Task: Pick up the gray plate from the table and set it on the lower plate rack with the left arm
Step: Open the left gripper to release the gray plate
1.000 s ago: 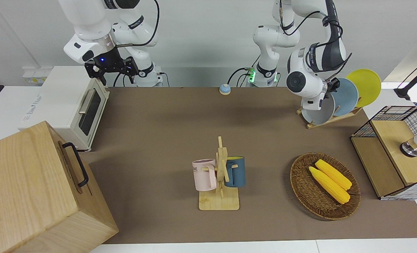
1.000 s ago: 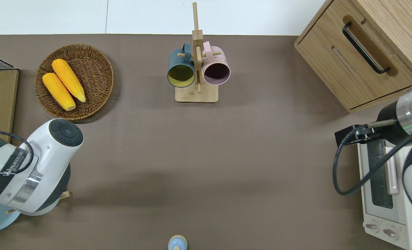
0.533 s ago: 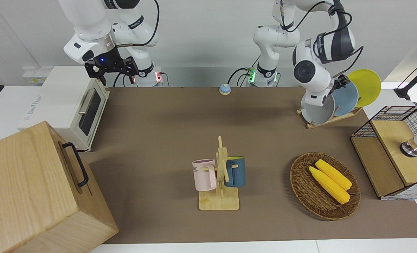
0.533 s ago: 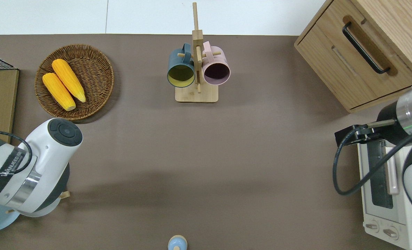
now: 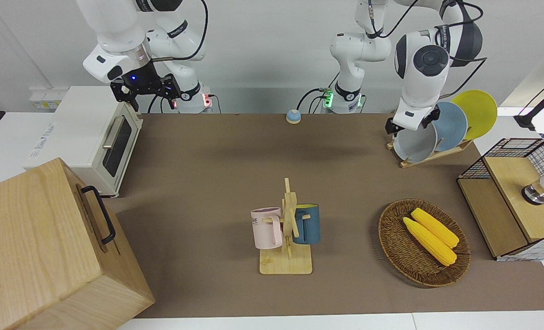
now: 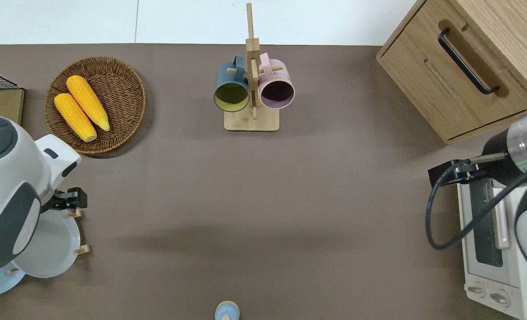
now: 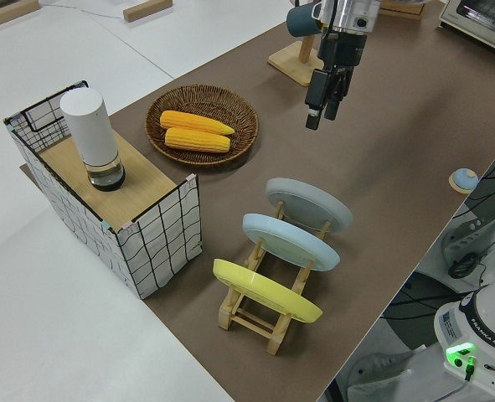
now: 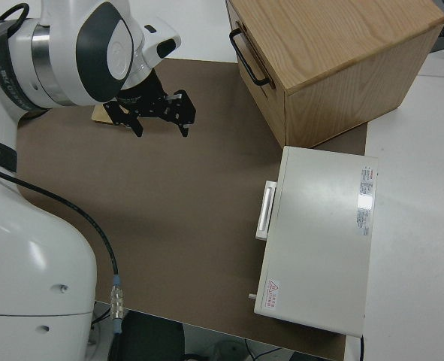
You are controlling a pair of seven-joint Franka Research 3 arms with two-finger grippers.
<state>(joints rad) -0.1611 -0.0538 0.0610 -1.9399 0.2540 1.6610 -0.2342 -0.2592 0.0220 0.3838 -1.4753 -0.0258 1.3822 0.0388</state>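
Left gripper (image 7: 322, 95) has lifted off the gray plate (image 5: 413, 144) since 1 s ago, arm swung upright.
Jaws fully open, holding nothing. Plate sits tilted in the lower plate rack (image 7: 268, 311), slot beside the light blue plate (image 7: 291, 240). Right arm parked.

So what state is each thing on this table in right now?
Pale gray plate: standing in the low light-wood rack, released.
Light blue plate: racked.
Yellow plate: racked.
Left gripper: empty, raised.
Right arm: parked.
White toaster oven: door closed.
Pink mug, blue mug: hanging on the wooden mug tree.
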